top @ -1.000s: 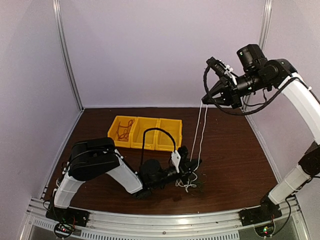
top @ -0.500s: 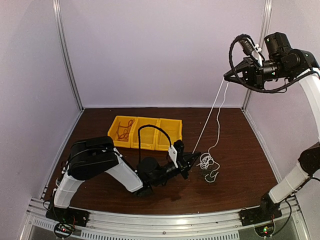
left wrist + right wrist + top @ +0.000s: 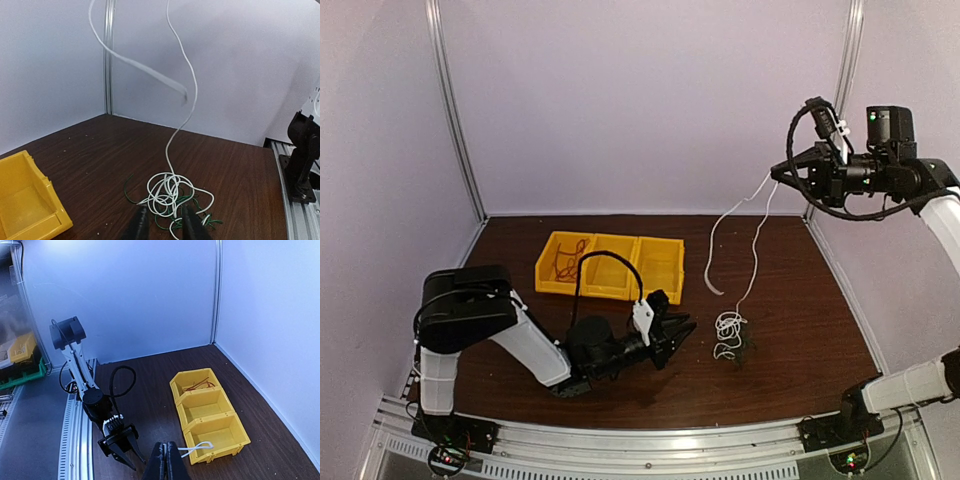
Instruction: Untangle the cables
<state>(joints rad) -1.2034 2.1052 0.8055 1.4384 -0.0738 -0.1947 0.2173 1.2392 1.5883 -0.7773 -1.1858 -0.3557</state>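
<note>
White cable [image 3: 758,245] hangs near upright from my right pincer [image 3: 782,172], which is pinched tight on it high by the right wall. It runs down to a knot [image 3: 728,335] on the table [image 3: 800,300], where it coils through the green cable [image 3: 197,212]. My left pincer [image 3: 682,330] hovers above the wood just left of that knot and points at it, fingers parted by a narrow gap. The wrist view puts the coil straight ahead; whether its nearest loop reaches in between the tips I cannot tell. Left is far the nearer arm, so I judge it should pin the green loops while the right draws the white strand upward. Red cable [image 3: 565,262] lies apart in the bin [image 3: 665,288], leftmost compartment.
</note>
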